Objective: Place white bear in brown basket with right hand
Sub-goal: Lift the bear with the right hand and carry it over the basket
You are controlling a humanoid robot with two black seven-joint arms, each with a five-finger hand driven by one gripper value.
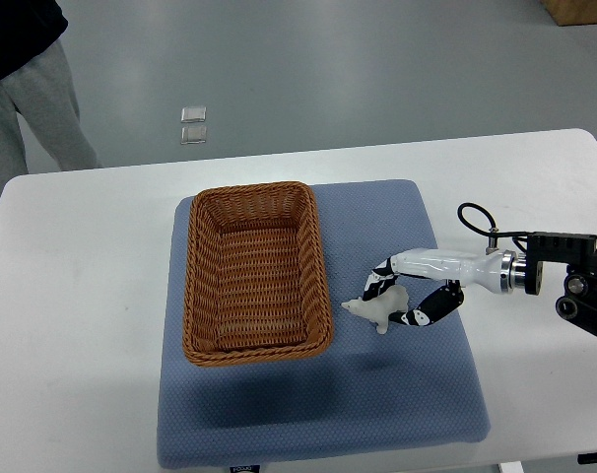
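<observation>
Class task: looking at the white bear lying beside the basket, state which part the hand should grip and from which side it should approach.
Probably grip the white bear across its body, coming from the right, away from the basket. It lies low on the blue mat, nose towards the basket, and the right hand already has fingers curving round it from that side.

Bright, even overhead light fills the sharp, undistorted view. The white counter (92, 296) shows mild glare. A soft dark shadow lies on the blue mat (279, 414) below the basket (254, 271).
</observation>
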